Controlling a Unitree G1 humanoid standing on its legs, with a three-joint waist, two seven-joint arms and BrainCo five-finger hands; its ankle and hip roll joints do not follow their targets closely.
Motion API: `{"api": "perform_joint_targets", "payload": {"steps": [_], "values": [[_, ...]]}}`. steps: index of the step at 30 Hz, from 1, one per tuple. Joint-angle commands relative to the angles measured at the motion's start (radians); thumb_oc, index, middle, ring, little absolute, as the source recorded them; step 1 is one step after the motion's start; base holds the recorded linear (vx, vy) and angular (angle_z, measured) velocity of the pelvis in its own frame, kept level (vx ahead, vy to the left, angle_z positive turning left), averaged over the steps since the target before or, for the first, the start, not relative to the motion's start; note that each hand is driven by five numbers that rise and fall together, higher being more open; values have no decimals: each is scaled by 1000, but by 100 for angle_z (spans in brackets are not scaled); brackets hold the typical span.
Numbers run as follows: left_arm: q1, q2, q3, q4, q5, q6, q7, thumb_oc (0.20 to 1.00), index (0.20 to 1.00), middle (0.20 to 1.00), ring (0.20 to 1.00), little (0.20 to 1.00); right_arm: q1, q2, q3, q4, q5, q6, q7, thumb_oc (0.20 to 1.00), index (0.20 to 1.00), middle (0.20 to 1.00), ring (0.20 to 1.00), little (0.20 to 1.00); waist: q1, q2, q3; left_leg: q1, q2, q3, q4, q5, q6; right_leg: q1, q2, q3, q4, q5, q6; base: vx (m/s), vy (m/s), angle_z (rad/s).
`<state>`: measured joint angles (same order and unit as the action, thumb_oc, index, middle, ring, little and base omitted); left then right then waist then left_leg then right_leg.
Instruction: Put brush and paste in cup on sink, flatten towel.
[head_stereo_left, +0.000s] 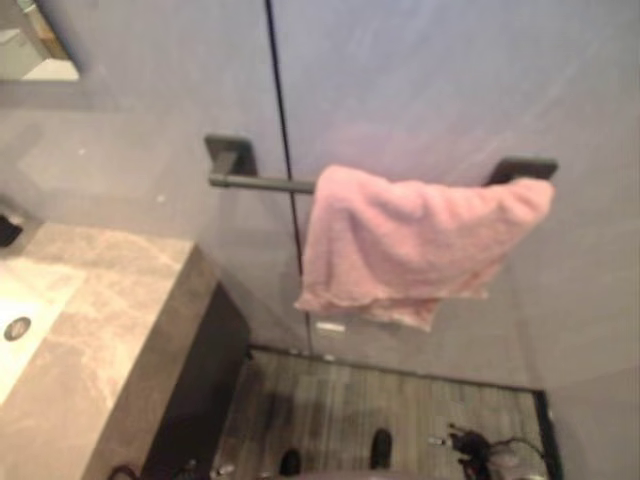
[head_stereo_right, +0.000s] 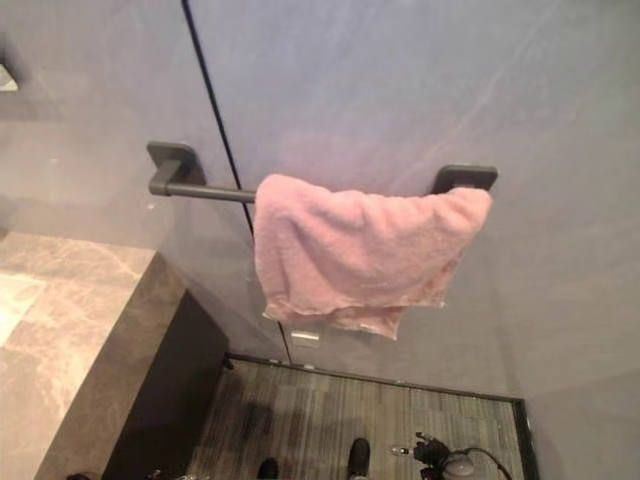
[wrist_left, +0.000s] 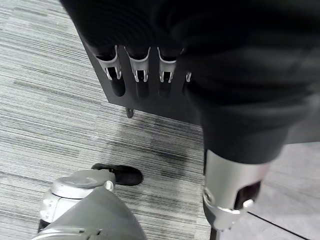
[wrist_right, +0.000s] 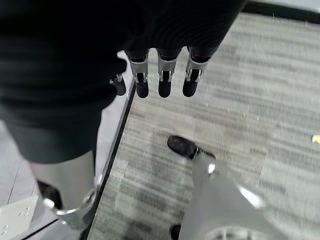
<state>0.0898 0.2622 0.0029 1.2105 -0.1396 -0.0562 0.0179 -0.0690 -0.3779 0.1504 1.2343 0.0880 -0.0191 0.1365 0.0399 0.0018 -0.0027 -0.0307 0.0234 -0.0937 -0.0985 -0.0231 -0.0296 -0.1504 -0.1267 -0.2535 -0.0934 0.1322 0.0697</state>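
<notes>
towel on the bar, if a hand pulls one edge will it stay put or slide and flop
Probably floppy: the towel sags in soft folds over the bar, with uneven hanging edges. It may slide, since it is only draped over a smooth-looking bar and bunched toward one end. It looks light, so a gentle sideways tug should spread it.

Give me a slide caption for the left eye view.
Pink towel hangs bunched over a dark wall bar, beside a marble sink counter.
</notes>
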Motion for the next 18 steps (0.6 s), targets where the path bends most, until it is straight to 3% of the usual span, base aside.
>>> {"api": "perform_joint_targets", "payload": {"steps": [1,18], "values": [[-25,45,-11,22,10,-30,25,1000,1000,1000,1000,1000,-11,-32,32,20,10,-21,-15,1000,1000,1000,1000,1000,-2,-25,-2,-58,-25,22,11,-22,66,88,-14,-32,6,-129,37,0,0,0],[-34,56,-61,-14,60,-54,36,1000,1000,1000,1000,1000,-7,-53,15,38,20,-35,-34,1000,1000,1000,1000,1000,-6,-34,-10,-53,-16,24,11,-25,60,89,-8,-31,6,-136,38,0,0,0]]}}
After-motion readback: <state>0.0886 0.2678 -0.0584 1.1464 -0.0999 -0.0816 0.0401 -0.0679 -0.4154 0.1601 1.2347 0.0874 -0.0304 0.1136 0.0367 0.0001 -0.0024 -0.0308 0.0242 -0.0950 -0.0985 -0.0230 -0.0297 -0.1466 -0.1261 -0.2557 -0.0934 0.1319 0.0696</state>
